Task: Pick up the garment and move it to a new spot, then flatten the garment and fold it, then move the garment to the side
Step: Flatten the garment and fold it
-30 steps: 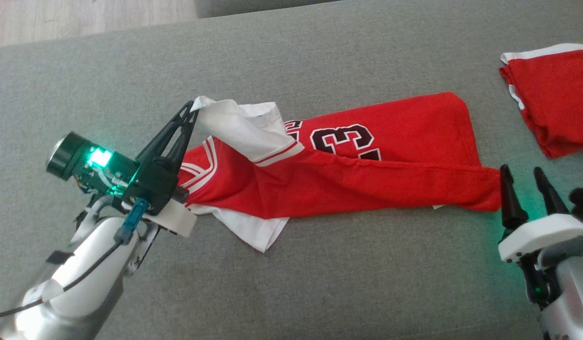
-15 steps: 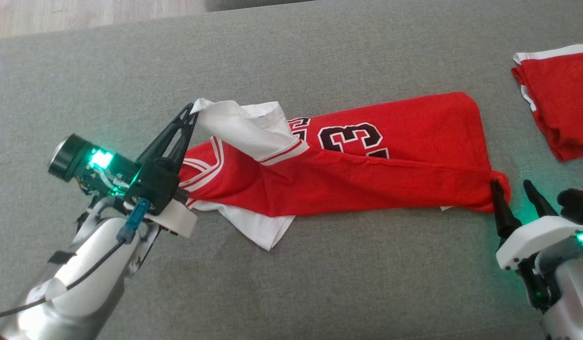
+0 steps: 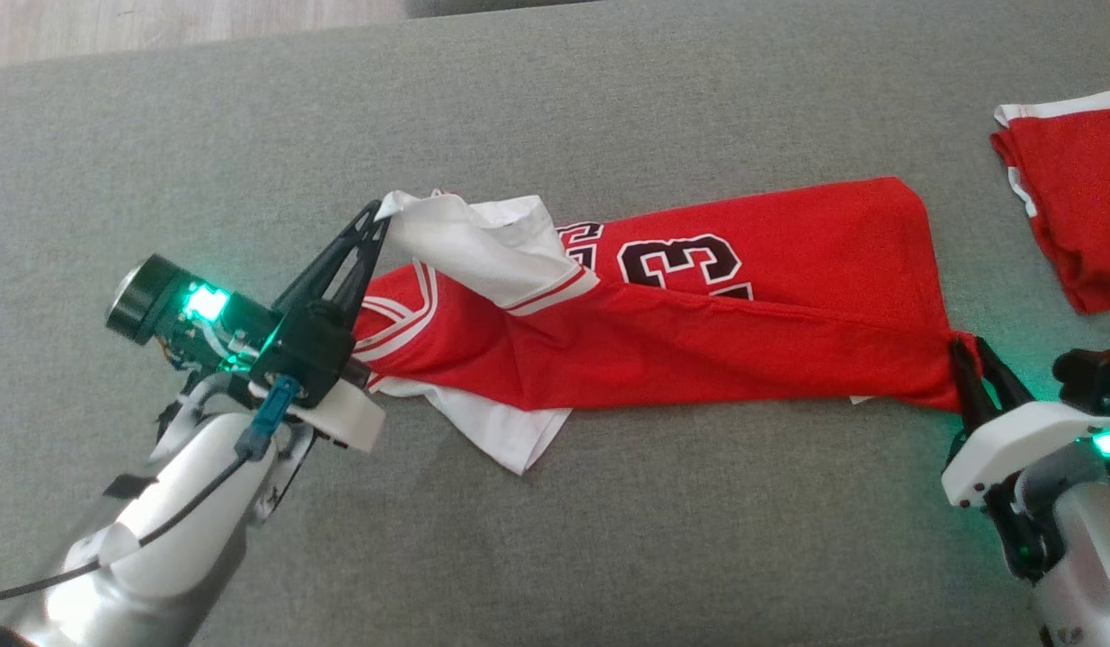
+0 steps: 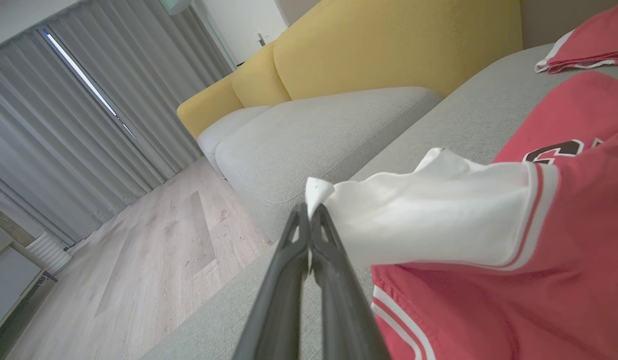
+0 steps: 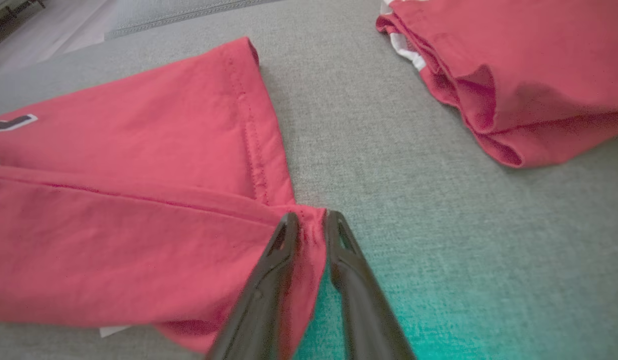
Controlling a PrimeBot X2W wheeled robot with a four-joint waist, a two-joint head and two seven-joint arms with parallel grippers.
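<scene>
Head view: a red garment (image 3: pixel 770 341) lies stretched lengthwise across the grey seat (image 3: pixel 608 539), partly folded over itself along its length, with a black-and-white number print (image 3: pixel 689 265) showing on the lower layer. At the garment's collar end, the left gripper (image 3: pixel 381 214) has its two dark fingers pressed together on the tip of a white sleeve (image 3: pixel 483 256), which it holds lifted clear of the red cloth below. A second white sleeve pokes out from under the garment's near edge. At the garment's opposite end, the right gripper (image 3: pixel 968 349) has its fingers set on either side of the hem corner.

From the left wrist, the left gripper (image 4: pixel 309 212) is clamped tight on the white sleeve (image 4: pixel 429 215), and the cloth drapes from the fingertips back down onto the garment (image 4: pixel 564 250). Beyond the garment's collar end stand a yellow backrest (image 4: pixel 389 45), grey curtains (image 4: pixel 63 125) and a wooden floor (image 4: pixel 153 250).

From the right wrist, the right gripper (image 5: pixel 309 217) has the garment (image 5: pixel 113 215) gathered into small wrinkles between its fingers; it seems to be pinching the corner, though a narrow gap shows between the fingers lower down. A second red garment (image 5: pixel 529 75), folded and edged in white, lies well apart from the garment's hem end.
</scene>
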